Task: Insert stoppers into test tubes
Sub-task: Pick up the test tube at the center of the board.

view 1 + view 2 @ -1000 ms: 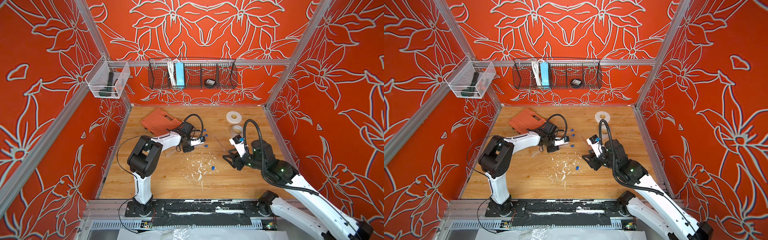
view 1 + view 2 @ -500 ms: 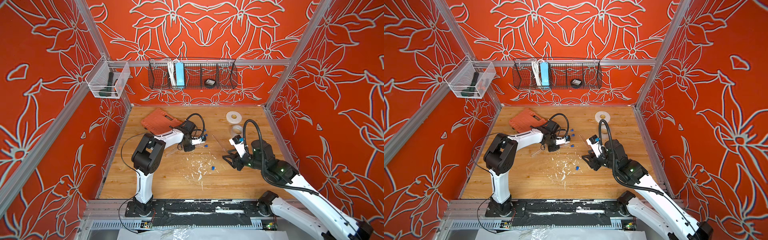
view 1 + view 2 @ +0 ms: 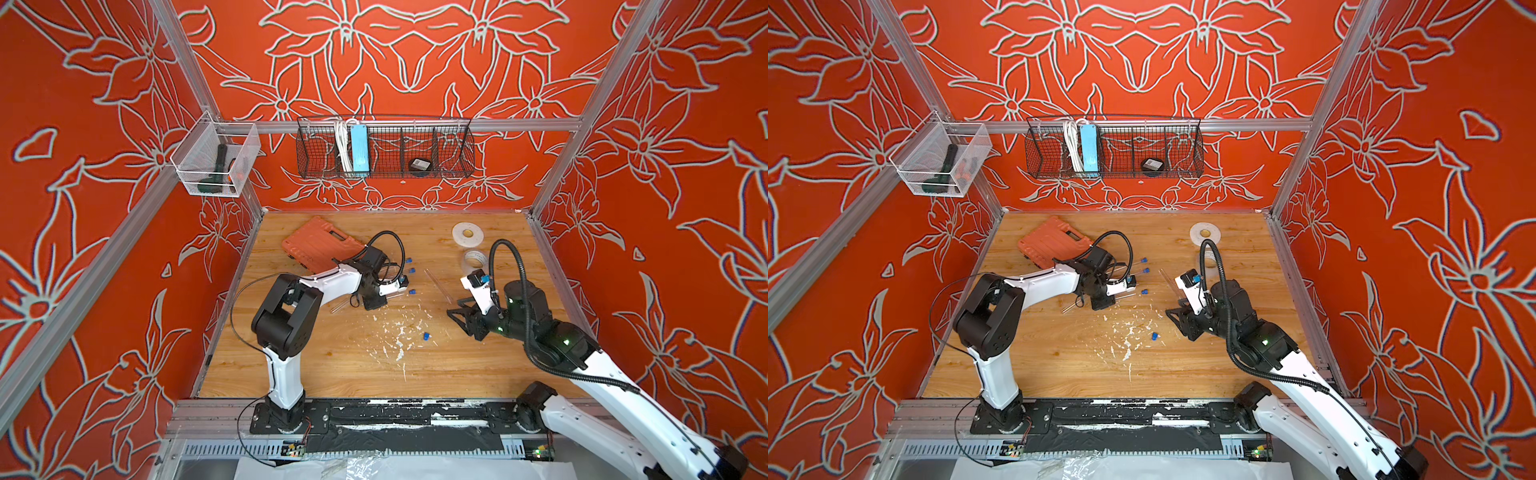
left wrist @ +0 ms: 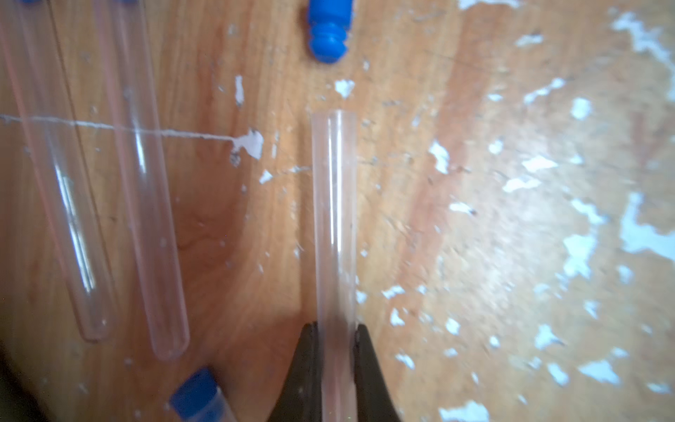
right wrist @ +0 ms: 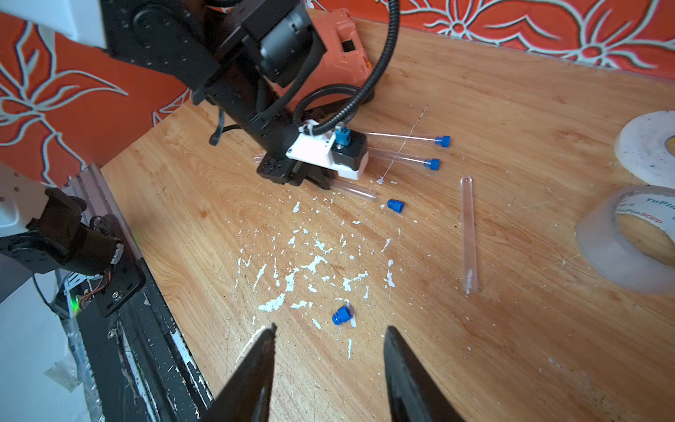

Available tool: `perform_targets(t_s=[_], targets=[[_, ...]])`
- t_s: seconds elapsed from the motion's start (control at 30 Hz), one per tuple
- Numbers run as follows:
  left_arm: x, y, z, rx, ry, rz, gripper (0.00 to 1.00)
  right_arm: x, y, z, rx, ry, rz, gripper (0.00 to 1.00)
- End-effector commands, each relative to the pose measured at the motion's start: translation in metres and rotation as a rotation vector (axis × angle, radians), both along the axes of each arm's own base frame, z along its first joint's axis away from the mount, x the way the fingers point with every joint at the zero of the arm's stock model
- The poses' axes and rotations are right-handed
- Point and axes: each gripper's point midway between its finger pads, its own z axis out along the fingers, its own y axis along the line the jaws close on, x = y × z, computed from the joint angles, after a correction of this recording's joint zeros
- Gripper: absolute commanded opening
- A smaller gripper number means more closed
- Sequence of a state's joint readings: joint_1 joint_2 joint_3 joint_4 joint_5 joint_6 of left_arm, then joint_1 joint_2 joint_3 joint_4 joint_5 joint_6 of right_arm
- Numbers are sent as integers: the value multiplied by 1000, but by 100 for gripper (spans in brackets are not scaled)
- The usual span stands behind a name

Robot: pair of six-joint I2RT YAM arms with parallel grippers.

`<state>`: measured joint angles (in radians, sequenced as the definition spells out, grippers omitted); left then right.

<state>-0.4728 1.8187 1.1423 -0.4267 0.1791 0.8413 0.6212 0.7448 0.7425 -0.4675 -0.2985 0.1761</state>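
Wood covers the table (image 3: 332,365), with white flecks (image 3: 400,332) in the middle. The left gripper (image 4: 335,330) is squeezed tight on a clear tube (image 4: 334,201). This tube is thin, long and see-through. It sticks straight out from the jaws toward the right arm's side, and its open mouth points at a loose blue stopper (image 4: 328,33) just ahead. The right gripper (image 5: 330,330) has its jaws apart, near a second blue stopper (image 5: 341,315) lying on the wood.
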Motion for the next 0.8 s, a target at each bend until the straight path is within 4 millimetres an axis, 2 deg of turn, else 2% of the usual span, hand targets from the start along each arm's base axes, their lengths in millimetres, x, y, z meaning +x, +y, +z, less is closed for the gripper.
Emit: perform_targets(t_s=[0.0,0.2,0.37,0.53,0.63,0.77], targets=[[-3,-12,36,-123,-90,7,1,9,-11,-2,-6,3,-89,48],[-26,-21,71,-272,-203,-28,0,22,-22,-2,5,66,-239,48],[-51,-29,95,-379,-313,-119,0,27,-20,-2,20,179,-306,48],[-73,-41,114,-413,-417,-255,0,19,15,2,91,303,-163,52],[-75,-44,125,-439,-441,-272,0,17,32,1,116,367,-95,54],[-82,-49,131,-469,-447,-297,0,20,49,-5,125,439,-44,57]])
